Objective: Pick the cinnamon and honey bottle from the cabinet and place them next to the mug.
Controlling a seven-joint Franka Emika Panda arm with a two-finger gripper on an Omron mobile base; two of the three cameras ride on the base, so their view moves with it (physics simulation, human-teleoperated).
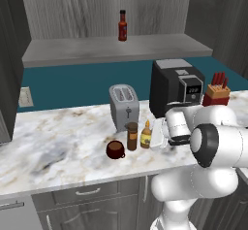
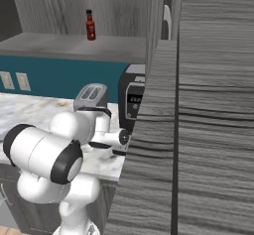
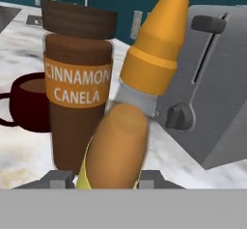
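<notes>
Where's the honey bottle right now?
The honey bottle stands on the marble counter in the left base view, just right of the cinnamon, in front of the toaster.

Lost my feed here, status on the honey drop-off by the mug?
Gripper at the honey bottle, grip unclear. Bottle on counter beside cinnamon, mug just past it. Toaster close behind, nothing blocking.
</notes>
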